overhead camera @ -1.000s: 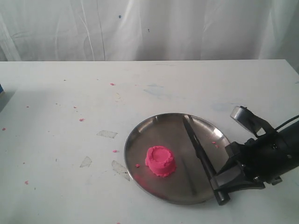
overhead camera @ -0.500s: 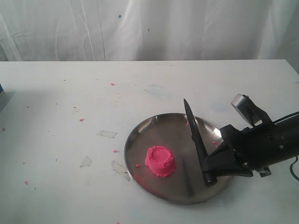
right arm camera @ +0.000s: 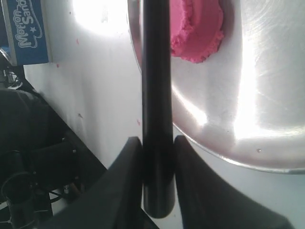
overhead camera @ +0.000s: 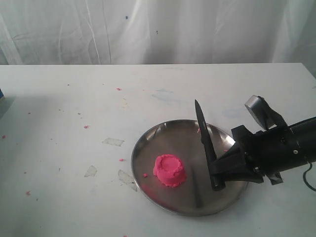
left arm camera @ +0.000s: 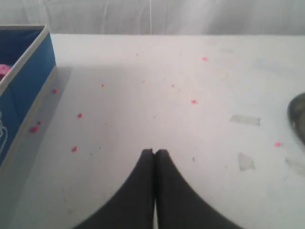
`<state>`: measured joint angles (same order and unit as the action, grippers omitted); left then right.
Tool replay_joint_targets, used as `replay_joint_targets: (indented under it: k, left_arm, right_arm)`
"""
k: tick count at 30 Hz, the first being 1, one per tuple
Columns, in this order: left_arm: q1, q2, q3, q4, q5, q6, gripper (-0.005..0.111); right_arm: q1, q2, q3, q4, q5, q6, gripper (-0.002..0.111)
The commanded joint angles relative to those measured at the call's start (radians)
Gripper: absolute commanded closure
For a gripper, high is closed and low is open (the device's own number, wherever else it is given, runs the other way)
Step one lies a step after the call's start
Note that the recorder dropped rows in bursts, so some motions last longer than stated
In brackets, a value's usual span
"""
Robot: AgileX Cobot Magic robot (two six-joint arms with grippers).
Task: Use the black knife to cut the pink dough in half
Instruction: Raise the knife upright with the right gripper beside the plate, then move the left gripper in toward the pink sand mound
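Observation:
The pink dough (overhead camera: 170,171) is one round mound with a dimpled top, sitting left of centre on a round metal plate (overhead camera: 163,137). My right gripper (overhead camera: 217,177) is shut on the handle of the black knife (overhead camera: 204,140) and holds it lifted above the plate's right half, blade pointing up and away, to the right of the dough. In the right wrist view the knife handle (right arm camera: 157,95) sits clamped at the gripper (right arm camera: 158,143), with the dough (right arm camera: 198,28) beyond on the plate (right arm camera: 267,95). My left gripper (left arm camera: 155,152) is shut and empty over bare table.
Tiny pink crumbs (overhead camera: 86,127) and bits of tape (overhead camera: 113,141) dot the white table. A blue box (left arm camera: 21,81) stands by the left arm. A white curtain hangs behind the table's far edge.
The right gripper has lifted the knife off the plate and carried it up and slightly left, toward the dough. The dough and the plate stayed put.

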<state>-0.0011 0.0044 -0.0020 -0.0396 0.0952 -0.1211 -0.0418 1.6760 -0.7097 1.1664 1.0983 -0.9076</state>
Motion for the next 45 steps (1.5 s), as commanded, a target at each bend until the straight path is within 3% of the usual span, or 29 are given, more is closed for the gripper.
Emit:
replay_joint_targets:
  k: [1, 6, 8, 12, 14, 19, 25, 28, 30, 31, 32, 33, 36, 40, 45]
  left_arm:
    - [-0.004, -0.004, 0.002, -0.057, -0.145, -0.044, 0.107]
    - [-0.004, -0.004, 0.002, -0.057, -0.325, -0.042, 0.107]
    - [-0.004, -0.004, 0.002, -0.057, -0.449, -0.042, 0.107]
    - [-0.004, -0.004, 0.002, -0.057, -0.846, -0.044, 0.107]
    - [-0.004, -0.004, 0.002, -0.057, -0.926, -0.044, 0.107]
    - [-0.004, -0.004, 0.002, -0.057, -0.856, -0.030, 0.107]
    - [-0.004, -0.004, 0.002, -0.038, -0.615, 0.232, 0.107]
    - [-0.004, 0.066, 0.002, 0.032, -0.595, 0.188, 0.107]
    - [-0.004, 0.132, 0.002, 0.182, -0.654, 0.084, 0.107]
    - [-0.004, 0.190, -0.038, 0.455, -0.629, -0.051, 0.107]
    - [-0.004, 0.215, -0.065, 0.591, -0.619, -0.115, 0.107]
    - [-0.004, 0.289, -0.122, 0.895, -0.619, -0.295, 0.107]
    - [-0.029, 0.489, -0.239, 1.232, -0.630, -0.657, 0.107]
    - [-0.072, 0.748, -0.327, 1.331, -0.707, -0.720, 0.107]
    - [-0.123, 1.026, -0.365, 1.350, -0.669, -0.720, 0.107]
  right_arm:
    - [-0.005, -0.002, -0.001, 0.012, 0.014, -0.017, 0.108]
    - [-0.005, -0.002, -0.001, 0.034, 0.011, -0.028, 0.108]
    - [-0.005, -0.002, -0.001, 0.045, 0.011, -0.038, 0.108]
    - [-0.005, -0.002, -0.001, 0.047, 0.011, -0.038, 0.108]
    - [-0.005, -0.002, -0.001, 0.052, 0.011, -0.038, 0.108]
    - [-0.005, -0.002, -0.001, 0.065, 0.011, -0.038, 0.108]
    - [-0.005, -0.002, -0.001, 0.074, -0.005, -0.038, 0.108]
    - [-0.005, -0.002, -0.001, 0.074, -0.011, -0.038, 0.108]
    - [0.001, -0.002, -0.001, 0.066, -0.006, -0.040, 0.108]
    - [0.016, -0.002, -0.001, 0.055, -0.006, -0.042, 0.108]
    - [0.025, -0.002, -0.001, 0.050, -0.006, -0.042, 0.108]
    - [0.047, -0.002, -0.001, 0.048, -0.006, -0.057, 0.108]
    - [0.097, -0.002, -0.010, 0.026, -0.042, -0.067, 0.108]
    - [0.136, -0.005, -0.012, 0.004, -0.069, -0.065, 0.108]
    - [0.194, -0.053, -0.023, -0.076, -0.128, -0.036, 0.108]
